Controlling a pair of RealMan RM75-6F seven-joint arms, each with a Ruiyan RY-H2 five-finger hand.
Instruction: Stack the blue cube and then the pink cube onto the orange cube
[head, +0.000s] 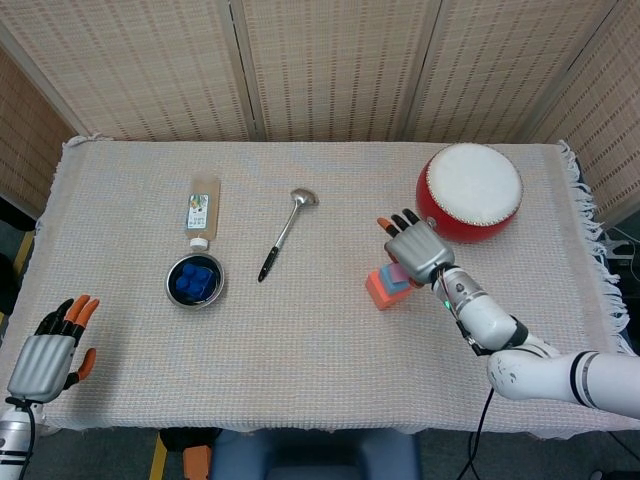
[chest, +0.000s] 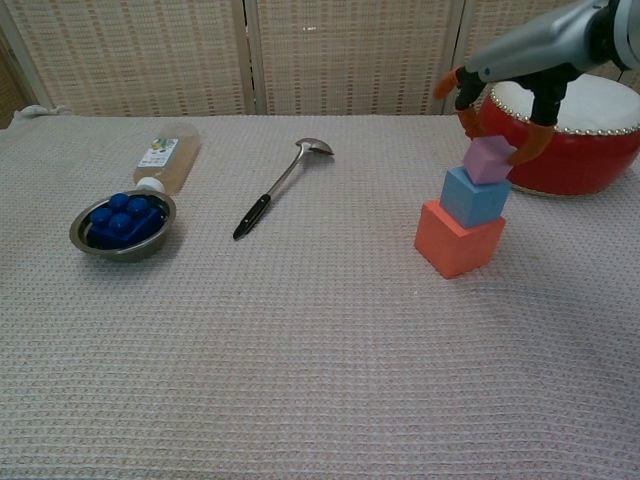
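- Chest view: we see the pink cube resting on the blue cube, which sits on the orange cube, so the stack looks complete.
- Our right hand hovers over the pink cube with fingers spread around it; whether they touch it, we cannot tell.
- Our left hand lies idle at the table edge, open and holding nothing.
- We count three cubes, one ladle, one bottle, one bowl, one drum.

Right hand around pink cube

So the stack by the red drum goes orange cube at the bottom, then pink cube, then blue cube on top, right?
Not quite. The chest view shows the blue cube in the middle, on the orange cube, and the pink cube on top, beside the red drum.
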